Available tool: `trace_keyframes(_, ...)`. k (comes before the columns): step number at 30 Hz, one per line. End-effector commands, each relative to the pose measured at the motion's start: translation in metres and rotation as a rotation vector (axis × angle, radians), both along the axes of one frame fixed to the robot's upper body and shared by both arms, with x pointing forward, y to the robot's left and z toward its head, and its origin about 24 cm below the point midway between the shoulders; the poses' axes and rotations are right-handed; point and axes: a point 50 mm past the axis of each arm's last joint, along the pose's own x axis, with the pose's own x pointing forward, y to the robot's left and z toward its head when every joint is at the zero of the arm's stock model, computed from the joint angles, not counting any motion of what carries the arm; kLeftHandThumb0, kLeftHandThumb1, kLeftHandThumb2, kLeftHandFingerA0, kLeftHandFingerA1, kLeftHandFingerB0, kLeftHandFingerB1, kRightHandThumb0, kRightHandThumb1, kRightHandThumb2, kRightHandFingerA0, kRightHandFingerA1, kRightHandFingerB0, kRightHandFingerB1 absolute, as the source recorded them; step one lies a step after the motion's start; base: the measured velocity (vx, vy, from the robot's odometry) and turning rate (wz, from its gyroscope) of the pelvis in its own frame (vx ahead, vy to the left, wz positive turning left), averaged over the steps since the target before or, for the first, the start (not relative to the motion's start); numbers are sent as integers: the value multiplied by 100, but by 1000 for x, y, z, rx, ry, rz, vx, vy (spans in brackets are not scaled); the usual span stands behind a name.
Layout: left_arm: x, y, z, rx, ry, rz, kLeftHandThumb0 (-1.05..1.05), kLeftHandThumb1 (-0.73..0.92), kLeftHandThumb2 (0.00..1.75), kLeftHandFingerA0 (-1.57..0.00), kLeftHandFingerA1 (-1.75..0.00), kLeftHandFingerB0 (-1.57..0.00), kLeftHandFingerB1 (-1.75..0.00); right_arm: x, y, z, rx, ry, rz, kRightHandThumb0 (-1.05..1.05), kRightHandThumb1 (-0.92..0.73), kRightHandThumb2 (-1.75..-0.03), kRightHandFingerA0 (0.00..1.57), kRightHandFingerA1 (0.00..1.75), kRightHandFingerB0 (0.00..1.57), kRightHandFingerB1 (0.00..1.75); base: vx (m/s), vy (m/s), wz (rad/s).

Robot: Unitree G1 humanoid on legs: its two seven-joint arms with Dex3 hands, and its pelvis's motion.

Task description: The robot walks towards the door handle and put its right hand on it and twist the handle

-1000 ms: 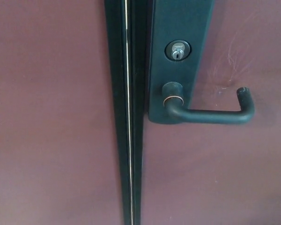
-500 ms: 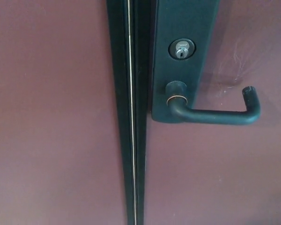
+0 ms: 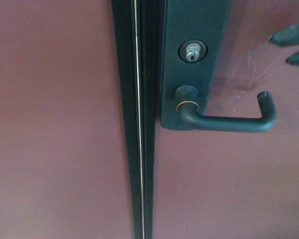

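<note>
— Now we see our black right hand (image 3: 293, 44) poking in at the top right edge; a moment ago it was not there. Nothing else has moved.

— Going from the left, what do we have?

— First the plain dark red door panel (image 3: 50, 124). Then the thin dark gap between the doors (image 3: 138, 124). Next comes the dark metal lock plate (image 3: 192, 25) with its small silver round keyhole (image 3: 191, 52). Below that sits the black bent metal door handle (image 3: 224, 119), lying flat and pointing right, with its tip turned up.

— Are our fingers open or closed?

— Only the tips show, but they are open. They hold nothing. Our left hand is out of sight.

— Which step are we on?

— We think we are reaching. Our hand is above and to the right of the handle, not touching it. Next we should bring it down onto the long bar, close around it, and push down.

— Anything in the way?

— No, but the turned-up tip could catch our fingers.
</note>
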Motion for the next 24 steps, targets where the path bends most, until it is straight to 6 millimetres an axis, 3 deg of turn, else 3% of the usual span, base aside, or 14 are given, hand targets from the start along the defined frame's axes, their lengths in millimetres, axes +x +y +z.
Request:
trace_keyframes(1,-2,3,2,-3,7,-7,-9,72,61,-44,-43,-37,-38,6,0,-4,-98,165,-6,-55,-44,-79,45,53,33,45,0,0,0)
trace_keyframes(24,-2,2,1,-11,16,-20,-12,72,62,-42,-42,-36,-38,25,25,-10,-141,222,15,-51,-42,-80,45,55,31,46,0,0,0)
